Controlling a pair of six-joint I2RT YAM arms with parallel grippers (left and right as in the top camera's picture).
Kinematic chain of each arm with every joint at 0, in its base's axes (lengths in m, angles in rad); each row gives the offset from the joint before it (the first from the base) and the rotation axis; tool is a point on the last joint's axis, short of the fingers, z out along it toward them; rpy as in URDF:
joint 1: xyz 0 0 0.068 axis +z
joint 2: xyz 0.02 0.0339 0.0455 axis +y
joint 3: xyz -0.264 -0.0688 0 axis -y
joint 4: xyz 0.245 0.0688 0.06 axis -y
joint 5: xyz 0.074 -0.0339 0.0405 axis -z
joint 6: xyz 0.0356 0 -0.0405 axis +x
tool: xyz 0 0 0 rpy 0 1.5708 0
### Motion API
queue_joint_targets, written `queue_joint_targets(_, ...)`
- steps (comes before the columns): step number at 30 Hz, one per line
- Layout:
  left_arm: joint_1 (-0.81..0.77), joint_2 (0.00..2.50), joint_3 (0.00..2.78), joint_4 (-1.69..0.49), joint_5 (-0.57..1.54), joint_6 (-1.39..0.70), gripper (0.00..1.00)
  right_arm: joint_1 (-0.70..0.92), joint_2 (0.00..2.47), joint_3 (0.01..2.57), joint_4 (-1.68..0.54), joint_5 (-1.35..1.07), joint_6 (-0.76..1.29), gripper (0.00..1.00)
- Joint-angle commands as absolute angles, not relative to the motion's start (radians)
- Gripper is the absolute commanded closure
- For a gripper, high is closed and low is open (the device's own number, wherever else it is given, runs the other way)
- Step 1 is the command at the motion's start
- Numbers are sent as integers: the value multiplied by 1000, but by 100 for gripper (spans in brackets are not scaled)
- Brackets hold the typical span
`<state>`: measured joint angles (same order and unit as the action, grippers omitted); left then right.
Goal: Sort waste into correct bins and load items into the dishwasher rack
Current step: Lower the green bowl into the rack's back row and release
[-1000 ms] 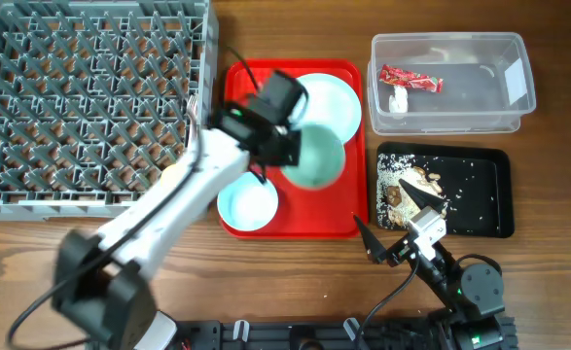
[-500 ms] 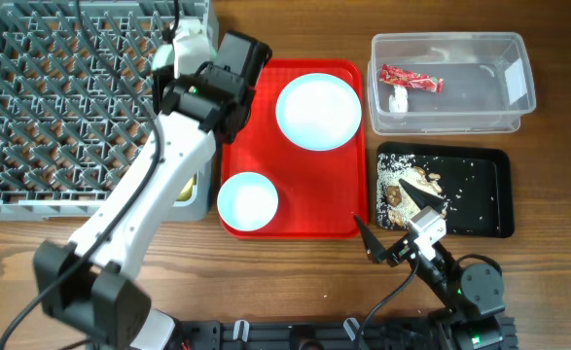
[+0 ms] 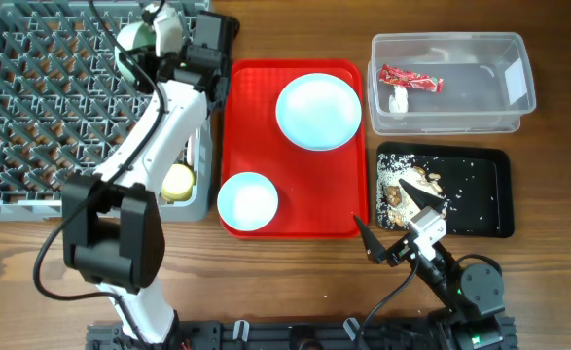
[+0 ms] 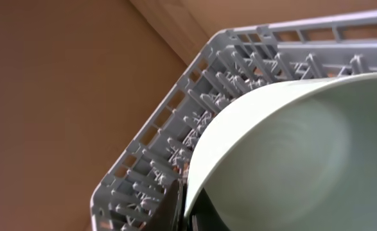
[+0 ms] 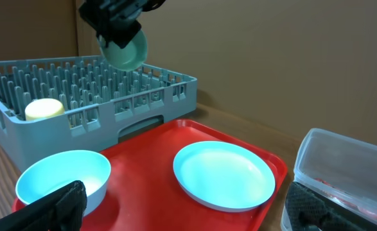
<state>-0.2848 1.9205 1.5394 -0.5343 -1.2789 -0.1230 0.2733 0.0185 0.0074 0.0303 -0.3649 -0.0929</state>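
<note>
Jaws of your left gripper (image 3: 163,39) clench the mint-green bowl (image 5: 125,50) tilted above the dishwasher rack (image 3: 61,107), to slot between pegs; right gripper (image 3: 380,202) idles, splayed.

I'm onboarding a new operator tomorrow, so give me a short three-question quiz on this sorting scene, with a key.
1. True or false: the yellow cup sits in the dishwasher rack.
2. What does the left gripper hold above the rack? A) pale-blue plate B) mint-green bowl C) white fork
3. Fill in: the red snack wrapper lies in the ____.
Key: 1 true; 2 B; 3 clear tub.
</note>
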Motion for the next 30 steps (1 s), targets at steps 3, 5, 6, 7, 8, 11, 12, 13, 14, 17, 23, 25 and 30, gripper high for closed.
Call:
queue_joint_targets(3,-282,1993,1537,-371,-1250,60,96,271,19,5,32,-358,-79,0)
queue_joint_targets(5,-282,2020,1537,-332,-1250,104,96,271,19,5,32,-358,-79,0)
queue_joint_targets(6,-282,2035,1537,-319,-1250,124,96,271,19,5,32,-358,-78,0)
queue_joint_targets(7,-281,2052,1537,-304,-1252,142,96,271,19,5,32,-359,-79,0)
queue_joint_targets(8,-278,2067,1537,-292,-1255,154,96,271,19,5,32,-359,-79,0)
queue_joint_targets(11,-268,2092,1537,-257,-1278,155,96,271,19,5,32,-359,-79,0)
queue_joint_targets(12,-266,2094,1537,-252,-1277,154,96,271,19,6,32,-359,-79,0)
queue_joint_targets(13,-265,2098,1537,-249,-1277,154,96,271,19,5,32,-359,-79,0)
queue_joint_targets(14,-265,2099,1537,-250,-1277,155,96,271,19,5,32,-359,-79,0)
queue_joint_targets(17,-263,2101,1538,-245,-1300,159,96,271,19,5,32,-359,-79,0)
queue_joint_targets(23,-239,2101,1538,-218,-1352,184,96,271,19,5,32,-358,-78,0)
queue_joint_targets(25,-239,2102,1538,-220,-1352,184,96,271,19,6,32,-358,-78,0)
queue_joint_targets(30,-243,2108,1538,-243,-1331,183,95,271,19,5,32,-359,-79,0)
